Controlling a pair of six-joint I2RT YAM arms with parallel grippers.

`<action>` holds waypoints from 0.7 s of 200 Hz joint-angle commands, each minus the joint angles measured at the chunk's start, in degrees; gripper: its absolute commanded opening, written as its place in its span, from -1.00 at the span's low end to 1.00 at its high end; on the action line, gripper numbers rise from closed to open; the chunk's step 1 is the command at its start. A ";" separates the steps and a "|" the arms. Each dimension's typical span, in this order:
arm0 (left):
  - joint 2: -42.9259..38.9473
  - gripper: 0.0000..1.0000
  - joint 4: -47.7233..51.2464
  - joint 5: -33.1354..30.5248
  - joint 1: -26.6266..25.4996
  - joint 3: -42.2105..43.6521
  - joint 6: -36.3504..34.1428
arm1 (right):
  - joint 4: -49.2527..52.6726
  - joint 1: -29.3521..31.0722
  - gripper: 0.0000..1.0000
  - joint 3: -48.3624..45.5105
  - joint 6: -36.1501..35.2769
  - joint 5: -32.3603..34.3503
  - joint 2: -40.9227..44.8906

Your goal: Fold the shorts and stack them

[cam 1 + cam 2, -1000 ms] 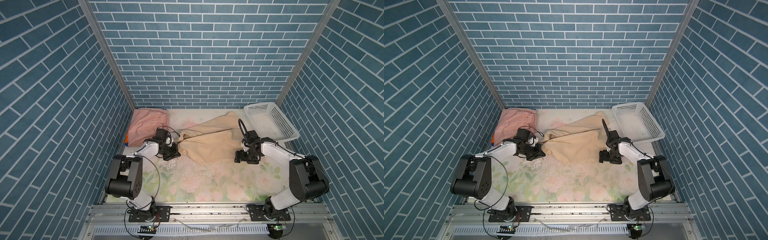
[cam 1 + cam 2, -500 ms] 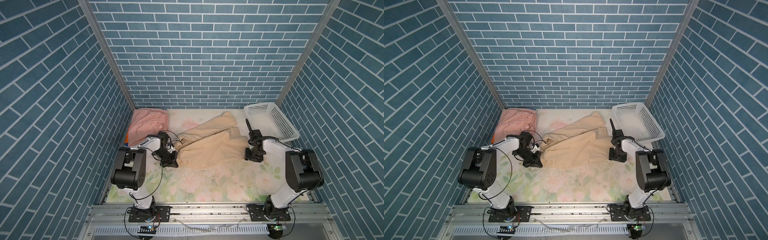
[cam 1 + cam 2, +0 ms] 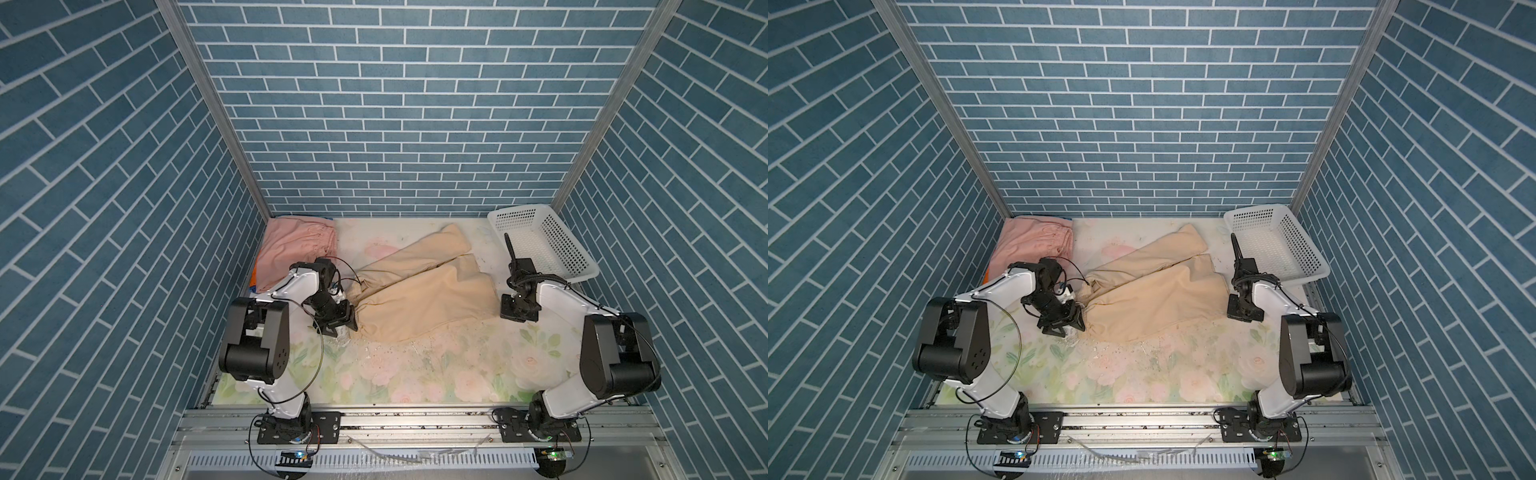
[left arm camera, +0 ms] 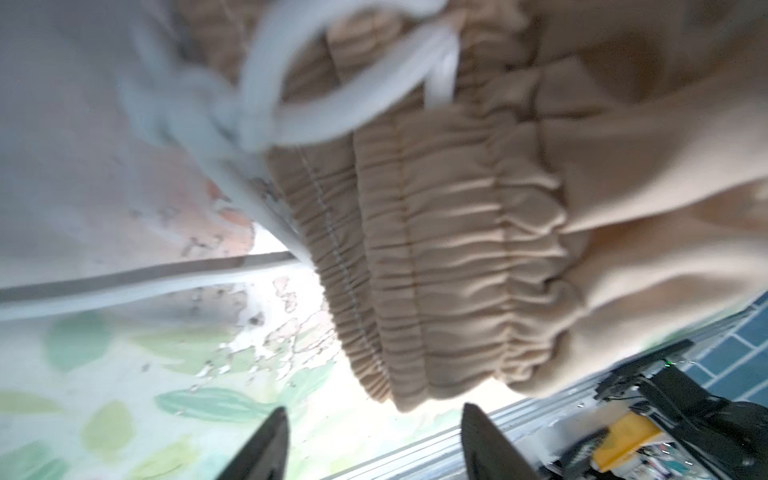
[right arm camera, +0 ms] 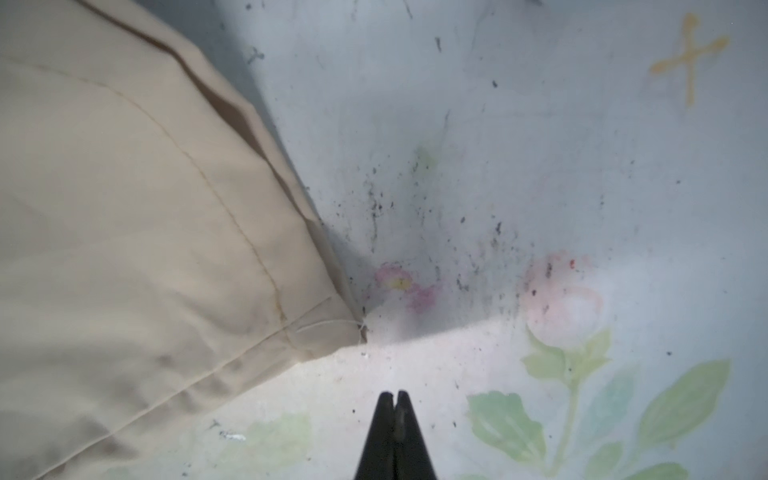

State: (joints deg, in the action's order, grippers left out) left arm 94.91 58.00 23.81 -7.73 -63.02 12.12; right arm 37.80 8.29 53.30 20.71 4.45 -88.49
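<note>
- The beige shorts (image 3: 415, 299) lie spread across the middle of the counter (image 3: 415, 374), which has a flowered covering. Both top views show them the same way (image 3: 1154, 299).
- Their gathered waist points to the left and the two legs fan out to the right and far side.
- The left gripper (image 3: 338, 324) sits low at the waist end, just beside the bunched elastic.
- In the left wrist view that gripper (image 4: 374, 409) is spread wide, its two dark fingers (image 4: 270, 440) apart with nothing between them. The waistband (image 4: 436, 249) lies just past the tips.
- The white drawstring (image 4: 316, 104) loops loose over the waistband and trails onto the counter.
- The right gripper (image 3: 519, 309) is at the right side of the beige shorts, near the hem of the nearer leg.
- In the right wrist view that gripper (image 5: 394, 395) is pressed together with no cloth caught in it. It is over bare, speckled counter, and the hem corner (image 5: 324, 328) is near its tip but apart from it.
- The pink shorts (image 3: 297, 249) lie folded in the far left corner, against the tiled wall and behind the left arm.
- A white basket (image 3: 540, 241) with perforated sides stands in the far right corner, tilted, with nothing visible inside.
</note>
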 commanded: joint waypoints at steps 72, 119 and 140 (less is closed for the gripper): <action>-14.81 0.99 -57.09 6.21 -5.46 10.68 52.06 | -2.27 2.64 0.69 22.21 3.57 -13.07 -5.71; -0.12 0.98 -13.49 -13.12 -9.64 -18.64 11.91 | -4.73 3.31 0.73 27.84 5.76 -18.16 -11.96; 2.48 0.87 -3.73 -22.30 -10.80 -22.70 2.80 | -4.72 3.31 0.73 28.15 5.16 -18.07 -12.78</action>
State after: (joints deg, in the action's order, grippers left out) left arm 94.83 35.38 15.49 -17.52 -83.02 30.79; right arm 32.95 11.57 79.88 24.29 -11.77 -100.57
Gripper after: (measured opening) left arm 0.965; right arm 0.862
